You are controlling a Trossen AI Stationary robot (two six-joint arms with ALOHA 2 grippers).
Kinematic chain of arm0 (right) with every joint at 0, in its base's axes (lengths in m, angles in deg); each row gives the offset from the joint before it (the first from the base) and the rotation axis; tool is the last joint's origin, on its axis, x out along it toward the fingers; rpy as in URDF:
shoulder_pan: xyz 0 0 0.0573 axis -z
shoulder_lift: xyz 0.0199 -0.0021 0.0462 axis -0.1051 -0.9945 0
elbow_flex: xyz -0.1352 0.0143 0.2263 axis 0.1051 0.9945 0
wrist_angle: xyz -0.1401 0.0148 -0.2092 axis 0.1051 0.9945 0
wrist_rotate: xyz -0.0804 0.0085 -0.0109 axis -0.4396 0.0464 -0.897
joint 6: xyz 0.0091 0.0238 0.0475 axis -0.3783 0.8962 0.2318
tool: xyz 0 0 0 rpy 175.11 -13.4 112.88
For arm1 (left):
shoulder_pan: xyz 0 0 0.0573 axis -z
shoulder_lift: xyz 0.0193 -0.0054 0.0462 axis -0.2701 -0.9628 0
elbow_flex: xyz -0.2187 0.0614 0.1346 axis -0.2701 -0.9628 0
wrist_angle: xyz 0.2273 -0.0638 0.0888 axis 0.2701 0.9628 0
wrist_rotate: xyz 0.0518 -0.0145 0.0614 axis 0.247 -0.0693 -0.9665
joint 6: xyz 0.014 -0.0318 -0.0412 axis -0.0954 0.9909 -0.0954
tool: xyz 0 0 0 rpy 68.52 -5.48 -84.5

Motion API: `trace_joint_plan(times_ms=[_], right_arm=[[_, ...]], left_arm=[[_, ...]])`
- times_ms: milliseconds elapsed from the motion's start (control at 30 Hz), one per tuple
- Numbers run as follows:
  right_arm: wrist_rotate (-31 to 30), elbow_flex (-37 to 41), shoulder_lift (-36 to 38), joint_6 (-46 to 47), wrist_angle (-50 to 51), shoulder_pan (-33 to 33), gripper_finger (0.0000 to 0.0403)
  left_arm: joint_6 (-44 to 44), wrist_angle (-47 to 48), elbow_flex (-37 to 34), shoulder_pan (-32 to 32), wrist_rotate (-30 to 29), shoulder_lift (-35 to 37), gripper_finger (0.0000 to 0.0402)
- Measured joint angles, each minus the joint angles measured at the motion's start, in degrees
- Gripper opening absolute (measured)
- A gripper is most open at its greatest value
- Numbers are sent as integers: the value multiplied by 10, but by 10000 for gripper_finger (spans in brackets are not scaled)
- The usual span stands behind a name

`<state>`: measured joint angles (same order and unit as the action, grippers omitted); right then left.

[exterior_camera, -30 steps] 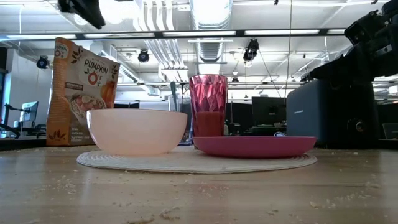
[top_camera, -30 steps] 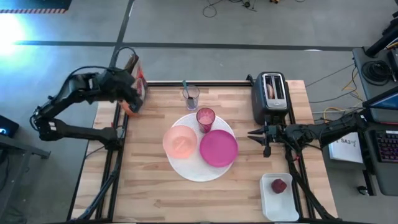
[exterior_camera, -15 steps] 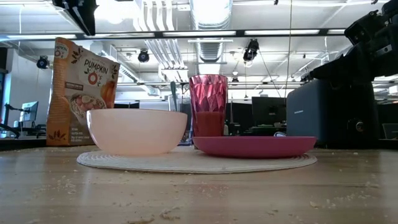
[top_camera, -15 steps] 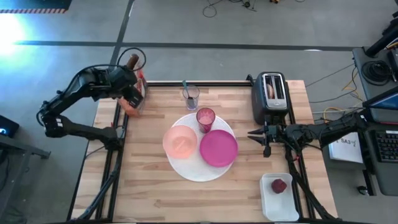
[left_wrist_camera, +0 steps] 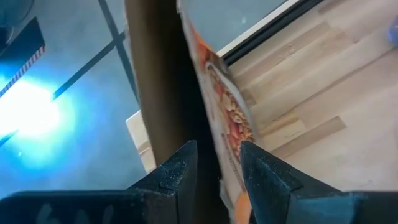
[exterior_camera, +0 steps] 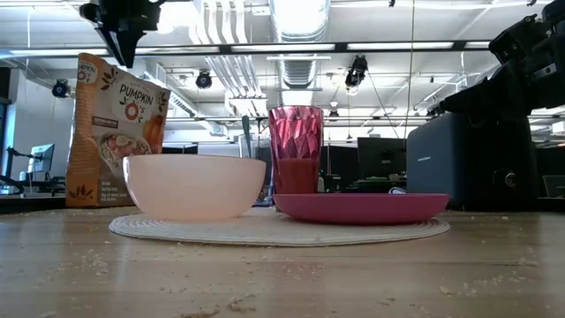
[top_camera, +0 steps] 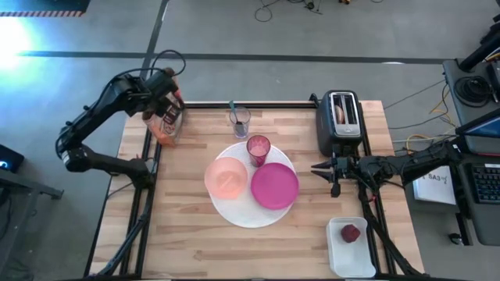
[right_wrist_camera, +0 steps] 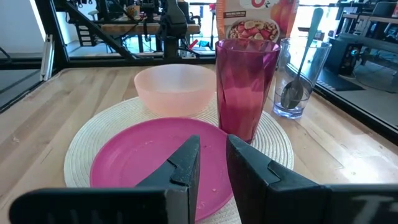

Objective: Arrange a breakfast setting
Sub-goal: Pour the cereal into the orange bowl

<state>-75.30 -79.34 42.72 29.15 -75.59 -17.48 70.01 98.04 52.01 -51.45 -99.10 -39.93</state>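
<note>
the left gripper (left_wrist_camera: 217, 163) was seen at the far left corner of the table, its two dark fingers part open above the top edge of the cereal bag (top_camera: 169, 123), which showed between them as a thin crinkled sheet; the bag was not yet held. the bag stood upright, its long axis vertical, directly below the gripper, its printed orange face glossy and creased.

away from that gripper, toward the table's middle and nearer the front, lay the round white placemat (top_camera: 234, 209), woven and flat. on it sat the peach bowl (top_camera: 226, 177), smooth, matte and deep, on the side closest to the left gripper; the bag would have to be carried that way, judged from the layout. beside the bowl lay the flat magenta plate (top_camera: 274, 186), and behind both stood the faceted pink cup (top_camera: 258, 148). a clear glass holding a teal-handled spoon (top_camera: 233, 109) stood just off the mat.

the right gripper (top_camera: 316, 169) waited beyond the plate, beside the black toaster (top_camera: 341, 121), its fingers nearly together with nothing between them. the small red fruit (top_camera: 350, 232) rested in a white tray (top_camera: 337, 254) near the front right corner.
</note>
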Motion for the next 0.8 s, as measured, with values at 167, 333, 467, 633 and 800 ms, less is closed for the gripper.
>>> trace_joint_plan(times_ms=[167,333,467,633,800], right_arm=[[0,0,0,0,0,0,68],[0,0,0,0,0,0,68],[0,0,0,0,0,0,68],[0,0,0,0,0,0,68],[0,0,0,0,0,0,68]], left_arm=[[-3,0,0,-13,0,-14,107],[-6,0,0,-18,8,-27,107],[-11,0,0,-22,10,-38,107],[-12,0,-12,-35,11,-48,107],[-11,0,-39,-39,12,-49,107]])
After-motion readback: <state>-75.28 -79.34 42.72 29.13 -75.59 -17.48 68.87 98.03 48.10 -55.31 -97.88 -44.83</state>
